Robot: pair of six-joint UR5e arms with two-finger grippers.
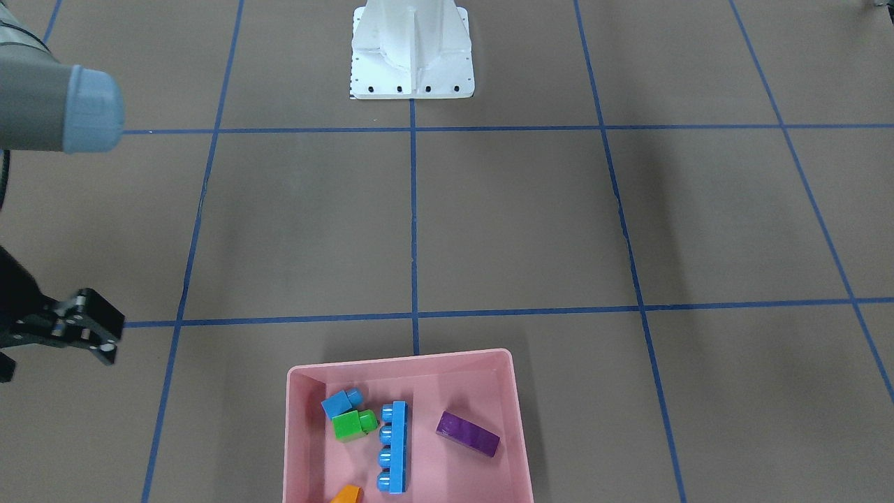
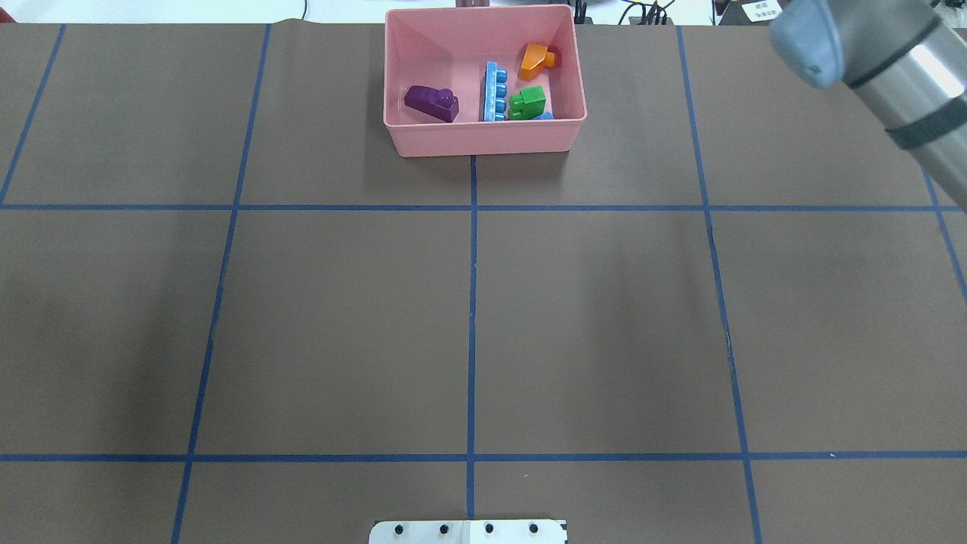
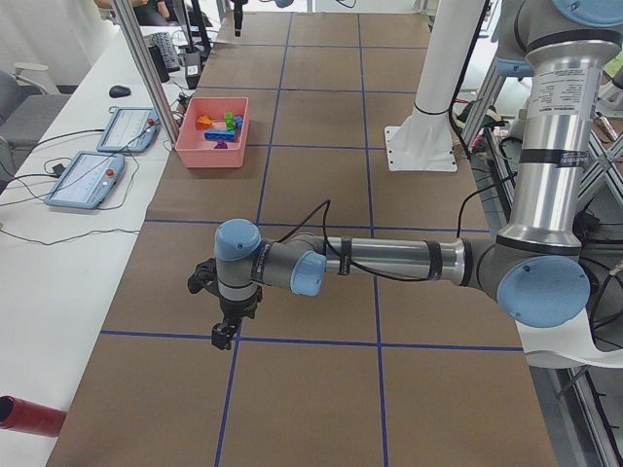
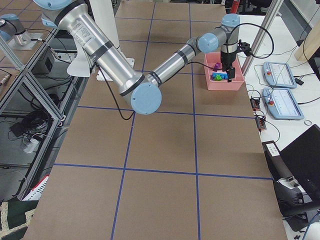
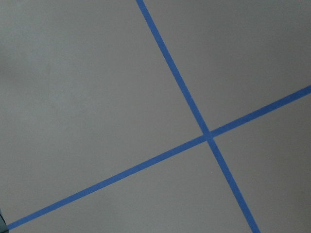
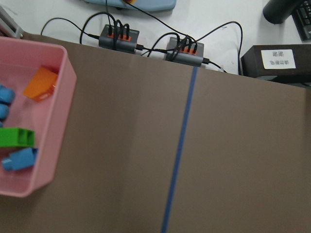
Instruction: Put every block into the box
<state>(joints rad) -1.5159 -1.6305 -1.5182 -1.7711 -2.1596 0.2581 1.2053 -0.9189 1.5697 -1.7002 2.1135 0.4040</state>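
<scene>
The pink box (image 1: 398, 358) stands at the table's far side from the robot, also in the overhead view (image 2: 483, 140). All blocks lie inside it: purple (image 1: 467, 434), long blue (image 1: 395, 447), green (image 1: 353, 424), small blue (image 1: 340, 403) and orange (image 1: 347, 495). My right gripper (image 1: 112, 339) hovers well to the side of the box, looks open and holds nothing. Its wrist view shows the box wall (image 6: 58, 126) with the orange (image 6: 41, 83) and green (image 6: 16, 137) blocks. My left gripper (image 3: 224, 336) hangs over bare table far from the box. It is open.
The white robot base (image 1: 412, 49) stands at the table's robot side. Blue tape lines (image 5: 206, 133) grid the brown table. Power hubs with cables (image 6: 119, 36) lie past the table edge beside the box. Tablets (image 3: 127, 128) lie on a side table.
</scene>
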